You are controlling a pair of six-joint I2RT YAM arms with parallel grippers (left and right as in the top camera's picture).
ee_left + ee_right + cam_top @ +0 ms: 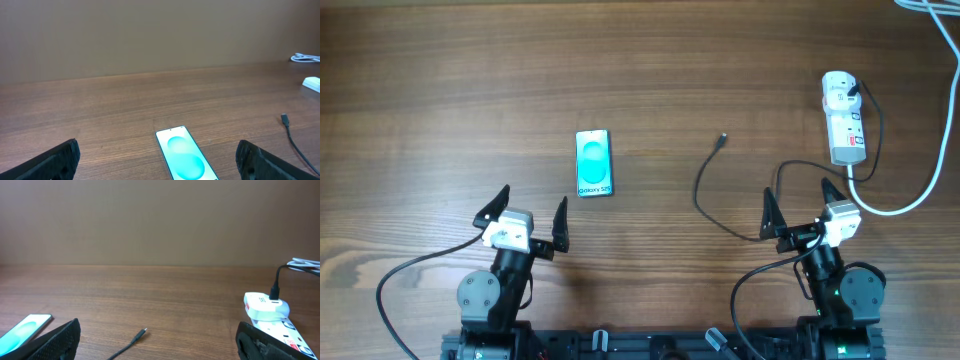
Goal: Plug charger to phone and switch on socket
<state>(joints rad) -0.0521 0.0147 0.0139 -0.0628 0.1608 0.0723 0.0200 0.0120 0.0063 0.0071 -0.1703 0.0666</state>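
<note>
The phone [593, 163] lies flat on the table with its cyan screen up, left of centre; it also shows in the left wrist view [185, 157] and at the edge of the right wrist view [22, 330]. The charger, a thin black cable [703, 190], runs from the socket to a free connector tip [722, 139], also seen in the right wrist view [142, 331]. The socket [843, 116] is a white and grey power strip at the far right, with a plug in it [265, 305]. My left gripper [532, 213] and right gripper [804, 207] are both open, empty, near the table's front.
A thick white lead [930, 180] loops from the socket along the table's right side toward the far right corner. The wooden table [450, 90] carries nothing else. A plain brown wall stands behind.
</note>
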